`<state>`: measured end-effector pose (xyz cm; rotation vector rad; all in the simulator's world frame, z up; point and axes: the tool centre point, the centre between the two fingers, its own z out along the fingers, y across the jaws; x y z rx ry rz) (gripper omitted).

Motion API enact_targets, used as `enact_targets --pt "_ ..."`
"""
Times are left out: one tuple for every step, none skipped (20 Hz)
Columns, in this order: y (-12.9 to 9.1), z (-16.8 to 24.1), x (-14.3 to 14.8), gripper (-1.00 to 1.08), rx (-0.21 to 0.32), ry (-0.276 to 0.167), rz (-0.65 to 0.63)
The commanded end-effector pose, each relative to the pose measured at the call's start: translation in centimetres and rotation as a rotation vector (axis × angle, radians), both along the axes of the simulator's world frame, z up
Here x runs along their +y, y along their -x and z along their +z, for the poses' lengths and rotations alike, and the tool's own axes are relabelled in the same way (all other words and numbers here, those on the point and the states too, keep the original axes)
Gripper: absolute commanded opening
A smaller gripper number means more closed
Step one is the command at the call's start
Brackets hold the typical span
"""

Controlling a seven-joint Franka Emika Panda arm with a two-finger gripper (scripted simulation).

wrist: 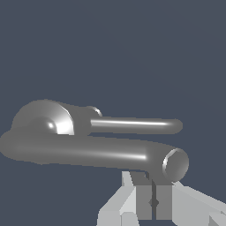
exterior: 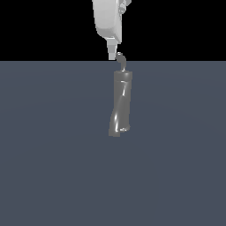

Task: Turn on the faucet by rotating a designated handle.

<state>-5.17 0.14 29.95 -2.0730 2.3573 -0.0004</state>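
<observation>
The faucet (exterior: 120, 106) is a tall twisted glossy grey column standing at the middle of the exterior view. The handle (exterior: 120, 60), a thin bent rod with a hooked tip, rises from its top. My gripper (exterior: 112, 54) hangs from above, its tip just to the exterior view's left of the handle's tip, touching or nearly touching it. In the wrist view the handle (wrist: 97, 152) is a curved grey tube, and its round end lies right in front of my gripper (wrist: 153, 190). The fingers are pressed together with nothing between them.
A flat dark blue-grey floor (exterior: 53, 167) surrounds the faucet. A slimmer grey rod (wrist: 137, 125) runs beyond the handle in the wrist view, from the faucet's rounded top (wrist: 44, 119). The white arm (exterior: 108, 20) comes down from the upper edge.
</observation>
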Motion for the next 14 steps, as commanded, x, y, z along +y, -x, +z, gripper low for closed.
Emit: enact_targets --pt "0.5 0.0 -3.2 -1.00 0.001 0.002 -0.029" --pt "0.6 0.0 -3.9 -1.00 0.001 0.001 -0.030" --pt "0.8 0.0 -4.6 -1.00 0.002 0.001 -0.030" --pt "0.9 0.0 -5.2 -1.00 0.002 0.001 -0.031" --pt "1.1 0.0 -5.9 -1.00 0.002 0.001 -0.032" --pt "1.1 0.0 -5.9 -1.00 0.002 0.001 -0.032" --pt "0.8 0.0 -3.0 -1.00 0.001 0.000 0.011" --pt "0.6 0.0 -3.3 -1.00 0.001 0.000 0.010" --pt "0.5 0.0 -3.7 -1.00 0.001 0.000 0.008" --pt "0.3 0.0 -4.0 -1.00 0.001 0.000 0.006" --pt "0.1 0.0 -4.4 -1.00 0.001 0.000 0.005" --pt "0.0 0.0 -4.7 -1.00 0.001 0.000 0.003" --pt "-0.2 0.0 -5.0 -1.00 0.001 0.000 0.002" --pt "-0.3 0.0 -5.4 -1.00 0.001 0.000 0.000"
